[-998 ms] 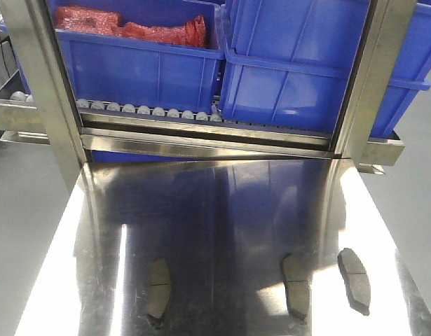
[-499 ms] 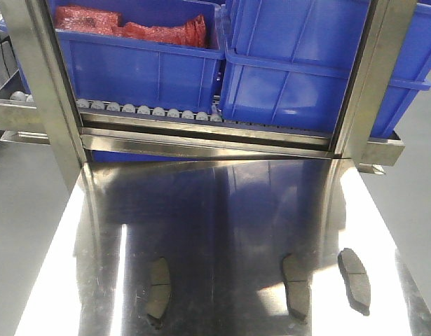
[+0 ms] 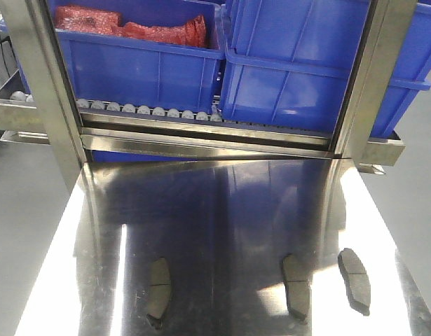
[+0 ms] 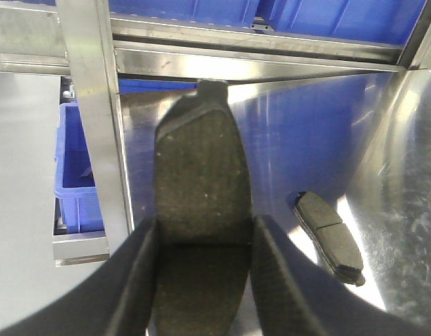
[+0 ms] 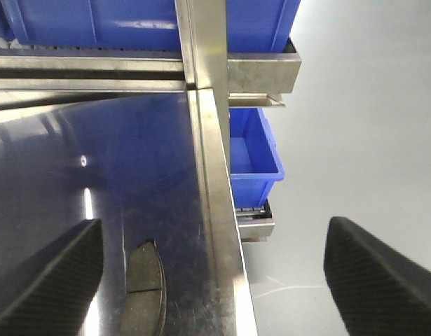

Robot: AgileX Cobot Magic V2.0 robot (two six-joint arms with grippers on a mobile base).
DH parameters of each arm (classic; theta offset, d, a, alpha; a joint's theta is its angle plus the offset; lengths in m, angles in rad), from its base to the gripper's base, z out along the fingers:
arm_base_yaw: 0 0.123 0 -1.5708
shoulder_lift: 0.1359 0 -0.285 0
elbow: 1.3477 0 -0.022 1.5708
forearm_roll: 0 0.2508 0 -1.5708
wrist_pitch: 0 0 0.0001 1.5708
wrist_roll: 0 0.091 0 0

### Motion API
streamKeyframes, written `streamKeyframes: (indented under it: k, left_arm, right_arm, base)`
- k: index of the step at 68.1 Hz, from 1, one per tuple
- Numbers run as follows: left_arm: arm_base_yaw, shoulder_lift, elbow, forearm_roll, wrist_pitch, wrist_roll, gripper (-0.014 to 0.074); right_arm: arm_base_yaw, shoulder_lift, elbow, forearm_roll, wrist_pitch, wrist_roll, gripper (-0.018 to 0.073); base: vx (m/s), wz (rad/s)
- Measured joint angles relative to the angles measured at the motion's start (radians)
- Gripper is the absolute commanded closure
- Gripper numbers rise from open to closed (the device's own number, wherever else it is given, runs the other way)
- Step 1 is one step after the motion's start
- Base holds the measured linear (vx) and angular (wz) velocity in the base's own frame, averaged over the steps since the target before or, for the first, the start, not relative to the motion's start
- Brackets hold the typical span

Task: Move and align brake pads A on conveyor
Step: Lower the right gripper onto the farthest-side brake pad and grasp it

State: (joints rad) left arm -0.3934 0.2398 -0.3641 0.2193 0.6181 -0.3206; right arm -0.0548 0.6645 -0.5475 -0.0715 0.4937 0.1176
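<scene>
Four flat, slightly curved grey-brown brake pads are my work here, but I start from the largest thing. The shiny steel tabletop (image 3: 222, 210) fills the front view. Behind it, two large blue plastic bins (image 3: 138, 70) stand on a row of small steel rollers (image 3: 145, 110). The dark conveyor belt shows in no view, so I cannot say where it lies.

Three pads lie flat on the tabletop near its front edge: one pad (image 3: 159, 290) at the left, a second pad (image 3: 296, 285) and a third pad (image 3: 355, 278) near each other at the right. The fourth pad (image 4: 201, 154) is in the left gripper (image 4: 201, 234), whose fingers are closed on its two long sides, above the left part of the table. The right gripper (image 5: 211, 234) is spread wide and holds nothing; it hangs over the right table edge.

In my judgement the step is lowering the open right gripper toward the rightmost pad on the table. I would keep the held pad level, bring it low, turn it lengthwise like its neighbours, and release only when it rests flat.
</scene>
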Motion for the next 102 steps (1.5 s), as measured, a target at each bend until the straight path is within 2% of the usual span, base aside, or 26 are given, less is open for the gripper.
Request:
streamKeyframes:
  k: [13,25,40,66,77,102]
  left_arm:
    - [0.000,0.000,0.000,0.000,0.000,0.000,0.0602]
    - [0.000,0.000,0.000,0.000,0.000,0.000,0.0602]
    - [0.000,0.000,0.000,0.000,0.000,0.000,0.0602]
    - [0.000,0.000,0.000,0.000,0.000,0.000,0.0602]
    - [0.000,0.000,0.000,0.000,0.000,0.000,0.0602]
    - [0.000,0.000,0.000,0.002,0.000,0.000,0.0602]
  right_arm:
    - [0.000,0.057,-0.049,0.000,0.086,-0.001,-0.0016]
    - [0.000,0.268,-0.166,0.000,0.215,-0.001,-0.0016]
    - [0.001,0.523,-0.299,0.000,0.286,-0.002,-0.0016]
    - [0.128,0.875,-0.495,0.001,0.420,-0.003,-0.0016]
    - [0.169,0.978,-0.544,0.031,0.458,0.000,-0.0016]
    - [0.186,1.077,-0.549,0.065,0.462,0.000,-0.0016]
  base:
    - [0.00,0.00]
    - [0.00,0.00]
    - [0.00,0.00]
    - [0.00,0.00]
    - [0.00,0.00]
    - [0.00,0.00]
